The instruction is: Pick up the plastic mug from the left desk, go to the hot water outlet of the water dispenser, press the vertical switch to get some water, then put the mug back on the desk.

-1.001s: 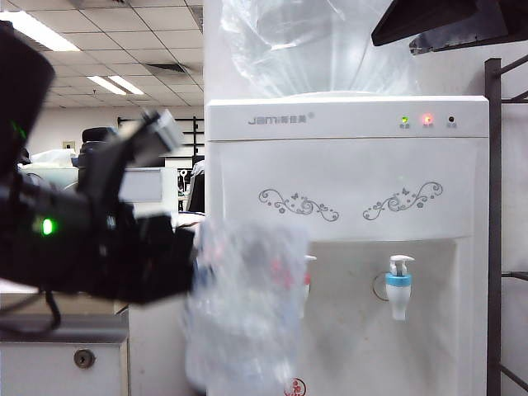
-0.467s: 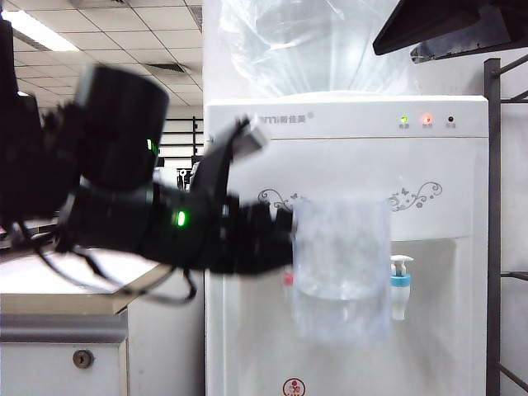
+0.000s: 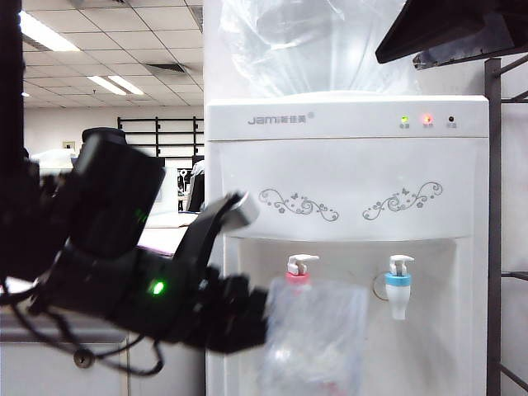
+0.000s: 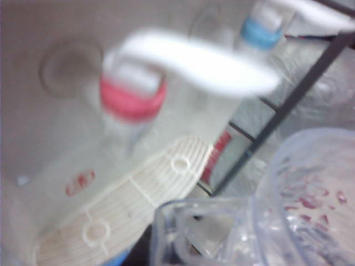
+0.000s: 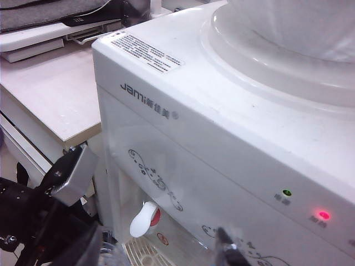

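The clear plastic mug hangs just below the hot water outlet, the red-collared tap of the white water dispenser. My left gripper is shut on the mug's handle side. In the left wrist view the mug's rim sits under and beside the red collar, with the vertical switch above it. My right gripper hovers open above the dispenser, one dark fingertip showing near the vertical switch. The left desk stands beside the dispenser.
A blue-collared tap is to the right of the red one. A ribbed drip tray lies under the taps. A big clear bottle tops the dispenser. A black metal rack stands at its right. The desk drawer's keyhole shows at lower left.
My left arm has swung the mug from the dispenser's left side across its front, then lowered it under the red tap. The right gripper has stayed still.
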Controlling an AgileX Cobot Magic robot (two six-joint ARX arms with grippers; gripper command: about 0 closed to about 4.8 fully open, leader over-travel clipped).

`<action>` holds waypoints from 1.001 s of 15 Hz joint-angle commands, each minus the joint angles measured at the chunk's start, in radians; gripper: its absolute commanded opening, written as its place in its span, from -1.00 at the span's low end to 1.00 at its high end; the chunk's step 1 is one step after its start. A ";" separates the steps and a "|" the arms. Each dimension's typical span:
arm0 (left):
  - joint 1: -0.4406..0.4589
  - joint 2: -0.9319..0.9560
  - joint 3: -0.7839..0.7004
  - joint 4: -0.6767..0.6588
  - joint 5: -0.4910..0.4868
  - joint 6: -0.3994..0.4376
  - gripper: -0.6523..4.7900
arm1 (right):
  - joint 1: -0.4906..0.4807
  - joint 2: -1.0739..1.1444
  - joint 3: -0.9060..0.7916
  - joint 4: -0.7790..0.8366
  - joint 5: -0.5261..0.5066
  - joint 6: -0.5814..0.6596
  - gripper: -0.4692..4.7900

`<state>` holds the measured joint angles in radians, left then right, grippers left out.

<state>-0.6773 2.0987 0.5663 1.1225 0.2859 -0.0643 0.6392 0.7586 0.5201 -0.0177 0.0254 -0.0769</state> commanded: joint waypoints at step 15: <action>0.020 0.062 0.035 -0.036 -0.254 -0.062 -0.78 | 0.000 0.000 0.007 0.013 -0.002 -0.005 0.19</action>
<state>-0.6464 2.1548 0.5888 1.0573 0.0467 -0.1020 0.6392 0.7589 0.5201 -0.0177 0.0250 -0.0795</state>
